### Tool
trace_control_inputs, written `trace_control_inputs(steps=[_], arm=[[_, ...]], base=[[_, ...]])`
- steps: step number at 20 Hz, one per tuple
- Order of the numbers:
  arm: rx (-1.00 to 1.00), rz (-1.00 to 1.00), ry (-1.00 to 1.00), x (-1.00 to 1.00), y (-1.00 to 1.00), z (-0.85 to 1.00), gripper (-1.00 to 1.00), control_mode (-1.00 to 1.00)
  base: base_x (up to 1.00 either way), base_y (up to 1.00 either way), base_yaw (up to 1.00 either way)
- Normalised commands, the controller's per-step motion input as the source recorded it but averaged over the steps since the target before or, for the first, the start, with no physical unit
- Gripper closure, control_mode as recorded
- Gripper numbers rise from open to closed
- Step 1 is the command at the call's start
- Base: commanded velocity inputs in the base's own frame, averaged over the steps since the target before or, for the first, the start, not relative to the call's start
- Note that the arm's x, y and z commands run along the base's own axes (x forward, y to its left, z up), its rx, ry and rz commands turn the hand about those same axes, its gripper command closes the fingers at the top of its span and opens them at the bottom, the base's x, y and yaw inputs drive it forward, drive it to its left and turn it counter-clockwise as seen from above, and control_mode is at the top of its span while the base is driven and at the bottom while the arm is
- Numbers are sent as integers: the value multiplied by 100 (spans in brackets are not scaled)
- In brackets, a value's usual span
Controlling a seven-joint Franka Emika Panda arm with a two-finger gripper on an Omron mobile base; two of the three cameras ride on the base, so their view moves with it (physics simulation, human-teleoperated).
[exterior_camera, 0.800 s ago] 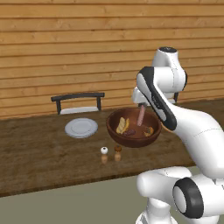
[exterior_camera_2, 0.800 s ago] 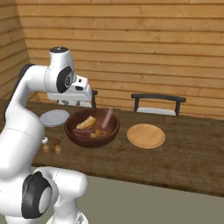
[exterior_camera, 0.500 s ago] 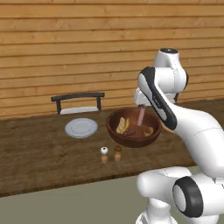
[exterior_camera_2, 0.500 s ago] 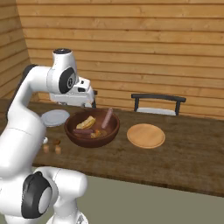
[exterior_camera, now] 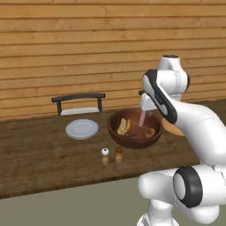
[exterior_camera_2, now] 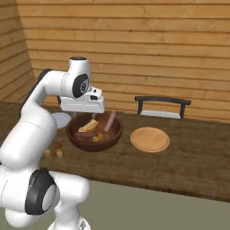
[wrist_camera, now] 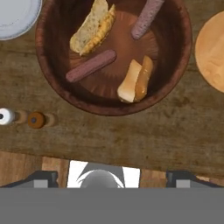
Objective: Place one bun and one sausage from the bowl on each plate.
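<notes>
Hand view showed the bowl (wrist_camera: 175,83) filling the upper middle of the frame, dark reddish-brown wood, round and deep, holding two buns and two sausages. One bun (wrist_camera: 92,27) lay at upper left inside it, yellow-tan and split lengthwise; the second bun (wrist_camera: 136,80) lay at lower right, paler with a browner edge. One sausage (wrist_camera: 91,66) lay slantwise between them on the bowl floor; the other sausage (wrist_camera: 147,17) leaned against the far wall at top. One pale plate (wrist_camera: 15,15) sat cut off at the upper left corner, just beside the bowl. One round wooden board (wrist_camera: 212,52) showed at the right edge. Two small shakers (wrist_camera: 36,120) stood at the left, below the bowl. The gripper (wrist_camera: 112,178) at the bottom edge stood wide apart and gripped nothing.
</notes>
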Motion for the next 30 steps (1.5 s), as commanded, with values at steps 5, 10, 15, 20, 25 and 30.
trace_control_inputs(steps=[5, 10, 15, 20, 25, 30], arm=[[-1, 0, 10, 34, -2, -38, -100, -100], [0, -1, 6, 31, -16, -41, -100, -100], [0, 0, 5, 31, -10, -39, -100, -100], [0, 0, 4, 23, -11, -48, -100, -100], [0, -1, 1, 46, -3, -48, -100, -100], [0, -1, 1, 35, -3, -50, -100, -100]], base=[[0, 0, 0], [0, 0, 0], [0, 0, 0], [0, 0, 0], [0, 0, 0], [0, 0, 0]])
